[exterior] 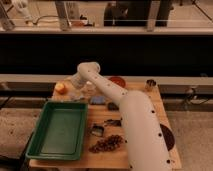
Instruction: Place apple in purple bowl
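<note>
From the one camera view, the apple (60,88) is a small round fruit, orange-yellow with a warmer blush on one side, sitting on the far left corner of the wooden bench (156,102), just beyond the far short edge of the green tray (57,130). No purple bowl is clear to me; at the right edge of the bench a dark round shape (167,136) peeks out from behind the arm, but its colour and kind I cannot tell. A red-orange bowl (117,80) sits at the far edge of the bench, partly hidden by the arm. There is no writing or label that I can read anywhere on the bench or on the robot. The white arm (135,120) rises thick and broad from the near right, narrows as it stretches away across the middle of the bench, and bends at a rounded elbow near the far edge, its last link turned down and to the left. The pincer (76,90) hangs low over the bench just to the right of the apple, near it but apart, and I cannot tell how its tips stand. A heap of brown bits (106,143) lies near the front, beside the tray, and a small metal cup (150,84) stands at the far right.
</note>
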